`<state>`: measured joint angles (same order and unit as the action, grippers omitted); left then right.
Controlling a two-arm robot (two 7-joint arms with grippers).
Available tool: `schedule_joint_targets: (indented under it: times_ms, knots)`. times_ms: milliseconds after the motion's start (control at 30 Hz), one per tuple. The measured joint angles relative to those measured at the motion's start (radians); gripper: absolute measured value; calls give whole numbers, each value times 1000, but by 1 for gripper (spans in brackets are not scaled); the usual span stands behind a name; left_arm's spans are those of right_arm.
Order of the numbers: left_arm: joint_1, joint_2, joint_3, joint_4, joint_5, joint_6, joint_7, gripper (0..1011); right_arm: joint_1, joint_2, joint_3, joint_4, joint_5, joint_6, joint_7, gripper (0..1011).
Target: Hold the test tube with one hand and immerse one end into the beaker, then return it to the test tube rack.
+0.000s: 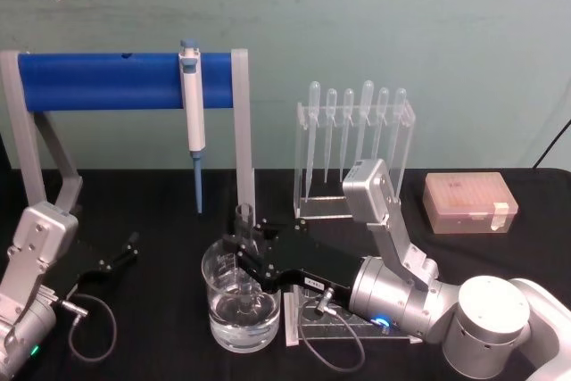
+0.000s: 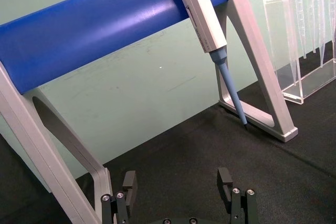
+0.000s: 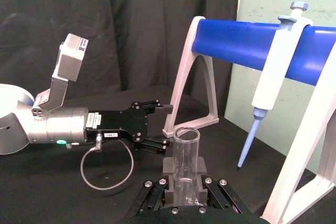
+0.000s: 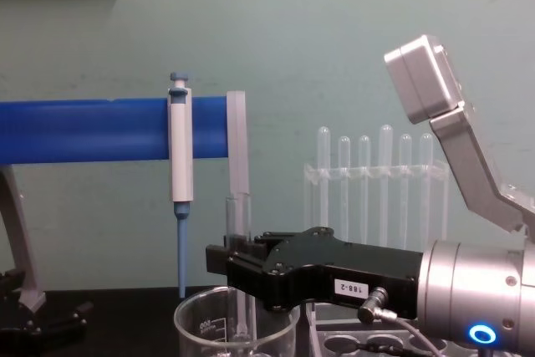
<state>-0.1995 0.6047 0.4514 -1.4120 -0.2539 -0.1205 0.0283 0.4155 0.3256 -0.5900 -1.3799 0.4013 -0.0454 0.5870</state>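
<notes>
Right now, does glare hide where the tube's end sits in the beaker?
Head view: highlights on the beaker muddle the test tube tip under the right gripper; chest view: tube shows through glass, frame edge cuts its bottom; right wrist view: rim plain against dark cloth, left gripper idle behind.

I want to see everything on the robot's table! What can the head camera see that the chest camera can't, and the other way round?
Head view: the water at the bottom of the beaker, a peach-coloured box on the right, and the left gripper parked open on the left.
Chest view: the label reading 188-2 on the right gripper.
Both: the right gripper holding the test tube upright inside the beaker, the micropipette hanging on the blue bar, and the row of pipettes.
</notes>
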Motion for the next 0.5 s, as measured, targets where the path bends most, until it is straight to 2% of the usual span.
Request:
schedule_joint_targets:
  times_ms: [500]
  knots:
    - [0,0,0,0,0,0,0,1000,0,0,0,0,0,0,0,225]
